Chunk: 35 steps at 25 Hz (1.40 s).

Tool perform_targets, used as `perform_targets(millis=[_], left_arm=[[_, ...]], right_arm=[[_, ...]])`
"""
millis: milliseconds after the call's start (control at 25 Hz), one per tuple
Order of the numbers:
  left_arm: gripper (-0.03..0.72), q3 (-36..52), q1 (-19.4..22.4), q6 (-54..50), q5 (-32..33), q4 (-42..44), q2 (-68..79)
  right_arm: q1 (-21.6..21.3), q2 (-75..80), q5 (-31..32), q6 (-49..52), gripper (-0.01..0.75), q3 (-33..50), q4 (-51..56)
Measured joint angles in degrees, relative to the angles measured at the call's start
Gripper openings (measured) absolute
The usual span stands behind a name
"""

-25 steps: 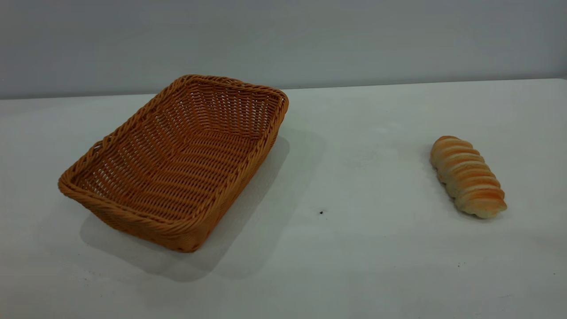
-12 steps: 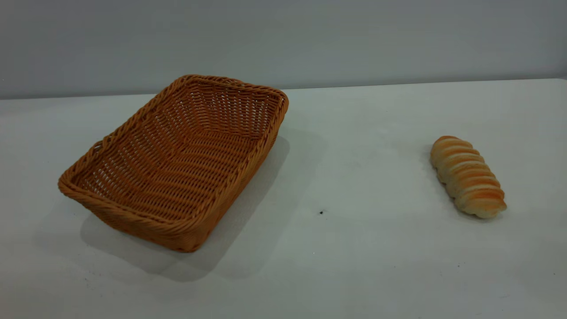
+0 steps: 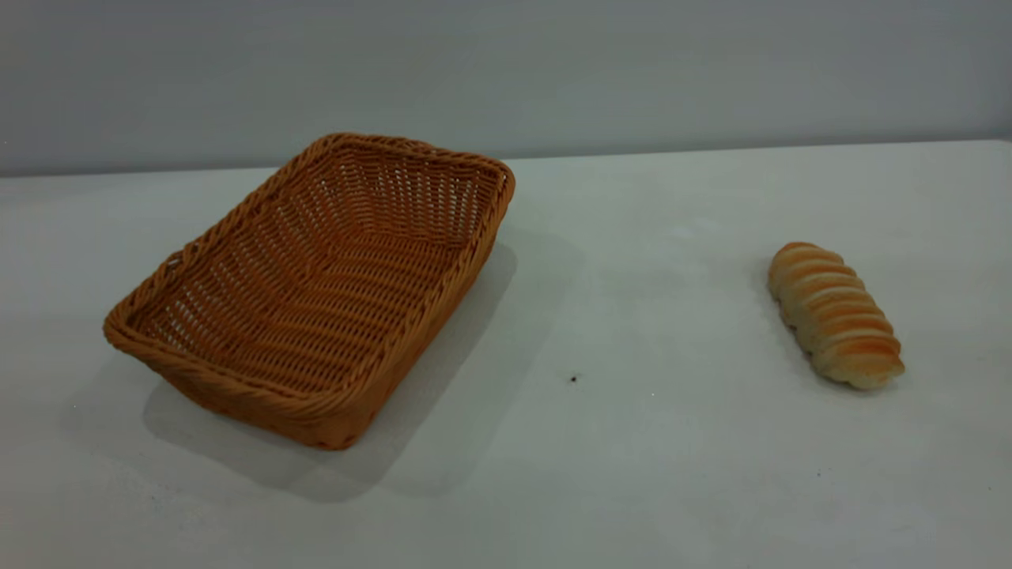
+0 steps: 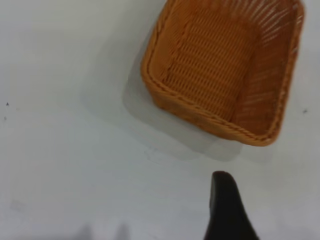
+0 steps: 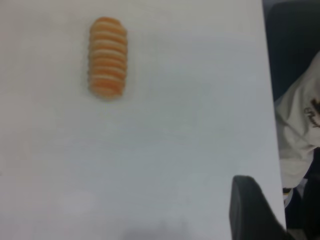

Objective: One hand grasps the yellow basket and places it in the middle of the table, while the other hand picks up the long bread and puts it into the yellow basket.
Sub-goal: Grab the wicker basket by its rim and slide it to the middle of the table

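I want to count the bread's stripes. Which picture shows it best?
The exterior view: the long bread lies near and sharp on the table, ridges clear. The right wrist view shows it blurrier. The left wrist view misses it.

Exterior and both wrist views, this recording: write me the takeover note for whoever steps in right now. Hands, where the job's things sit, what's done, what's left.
Left hand: above the table, short of the yellow basket; only one finger shows, holding nothing.
Right hand: above the table's edge, far from the long bread; only one finger shows, holding nothing.
Yellow basket: upright and empty on the left part of the table, skewed, not centred.
Long bread: lying on the table at the right, well apart from the basket.
Done: nothing; neither item grasped.
Left: grasp the basket and set it mid-table, pick up the bread, put it in the basket.
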Motion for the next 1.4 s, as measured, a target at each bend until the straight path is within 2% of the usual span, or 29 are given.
perform_targets(millis=[320,840,1200,1400], left_arm=[[0.472,0.0,0.0,0.4,-9.4,-6.6,20.9],[0.47,-0.3,0.0,0.4,-21.6,-27.0,47.6],[0.47,-8.6,0.0,0.4,-21.6,-29.6,59.6],[0.47,-10.2,0.0,0.4,-21.7,-31.5,63.7]], right_arm=[[0.0,11.5,-3.1,0.0,0.291,-0.4,4.9],[0.0,16.9,-5.2,-4.0,0.291,-0.4,13.9],[0.0,17.0,-6.5,-7.4,0.291,-0.5,19.4],[0.0,17.2,-7.0,-8.4,0.291,-0.5,20.0]])
